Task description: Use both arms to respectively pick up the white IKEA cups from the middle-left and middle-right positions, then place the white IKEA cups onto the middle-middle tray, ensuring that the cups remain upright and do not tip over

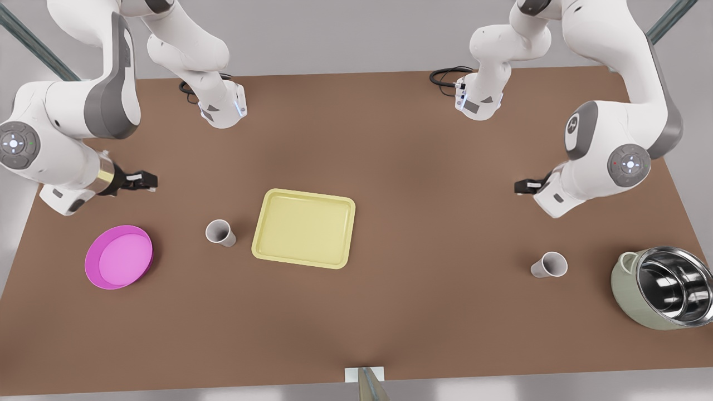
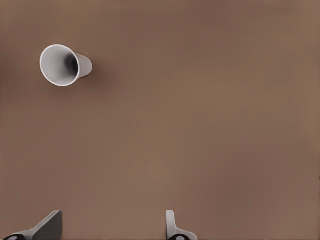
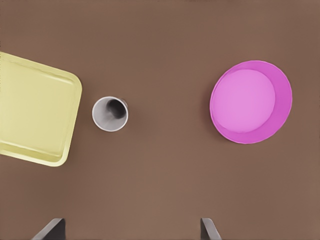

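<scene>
White IKEA cups [image 1: 220, 232] [image 1: 549, 264] both stand mouth-up on the tabletop [image 1: 423, 167], neither yet on the tray [image 1: 303, 228], so we judge the task to be at its start, with both pickups still to come.

Taking the front view from its left: the right hand [image 1: 151, 181] hangs above the tabletop at about ten o'clock from the nearer cup, apart from it. Its arm is folded low with the forearm reaching inward. In the right wrist view its fingertips [image 3: 50, 229] sit wide apart, so the hand is spread and grips nothing. The camera looks straight down, which suits a descent over the cup's rim.

A magenta dish [image 1: 118, 256] lies at the nearer cup's eight o'clock. The tray is just beside that cup at three o'clock, so the carry looks short.

Further along, the left hand [image 1: 519, 186] hovers at roughly eleven o'clock from the farther cup. Its fingers [image 2: 47, 225] are likewise parted and empty. That cup [image 2: 64, 65] stands well apart from the tray, with a green pot [image 1: 663, 287] at its three o'clock, so we expect the longer carry here.
</scene>
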`<state>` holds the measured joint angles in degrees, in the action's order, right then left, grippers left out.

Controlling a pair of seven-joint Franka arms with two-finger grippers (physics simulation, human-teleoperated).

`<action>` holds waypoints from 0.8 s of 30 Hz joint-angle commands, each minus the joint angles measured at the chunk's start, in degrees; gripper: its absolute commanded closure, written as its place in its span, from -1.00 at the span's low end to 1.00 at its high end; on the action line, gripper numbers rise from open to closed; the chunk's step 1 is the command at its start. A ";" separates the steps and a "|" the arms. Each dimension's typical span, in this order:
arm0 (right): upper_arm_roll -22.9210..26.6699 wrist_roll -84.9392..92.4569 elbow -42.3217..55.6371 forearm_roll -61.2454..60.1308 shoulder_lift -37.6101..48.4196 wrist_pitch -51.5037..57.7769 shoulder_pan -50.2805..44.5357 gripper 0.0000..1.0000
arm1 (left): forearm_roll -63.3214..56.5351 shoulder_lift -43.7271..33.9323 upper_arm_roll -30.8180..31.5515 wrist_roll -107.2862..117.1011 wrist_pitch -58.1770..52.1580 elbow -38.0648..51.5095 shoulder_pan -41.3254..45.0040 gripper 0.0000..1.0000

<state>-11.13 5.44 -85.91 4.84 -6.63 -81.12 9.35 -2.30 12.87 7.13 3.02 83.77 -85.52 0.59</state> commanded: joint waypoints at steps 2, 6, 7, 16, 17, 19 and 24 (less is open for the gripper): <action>-0.03 3.88 -0.14 0.08 -0.05 -5.27 -0.04 -1.00 | 0.45 -0.13 -0.27 11.66 7.54 -0.08 0.02 -1.00; -0.47 3.79 -6.63 0.17 -3.91 -12.82 -1.88 -1.00 | 0.63 11.90 -3.61 9.56 19.83 2.02 -4.19 -1.00; -0.47 1.95 -7.70 0.17 -6.90 -16.61 -1.97 -1.00 | 0.54 17.62 -3.79 -2.13 23.45 5.01 -7.80 -1.00; -0.38 -0.34 -18.24 -3.09 -10.51 -35.85 -2.06 -1.00 | 0.36 26.41 -5.02 -10.13 38.39 5.37 -11.40 -1.00; -0.38 -0.43 -20.70 -3.17 -10.51 -40.33 -1.88 -1.00 | 0.71 26.77 -5.02 -10.13 38.31 5.37 -12.20 -1.00; -0.38 -0.61 -21.23 -4.41 -11.74 -42.71 -1.79 -1.00 | 0.71 27.91 -5.02 -9.78 38.04 4.93 -12.63 -1.00; -0.29 -0.61 -27.03 -4.58 -11.83 -48.95 -1.00 -1.00 | 0.63 29.84 -6.07 -9.78 38.30 2.21 -12.81 -1.00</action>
<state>-11.37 5.65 -111.98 0.68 -18.50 -121.48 8.26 -1.67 42.72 1.27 -2.18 119.81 -83.06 -12.12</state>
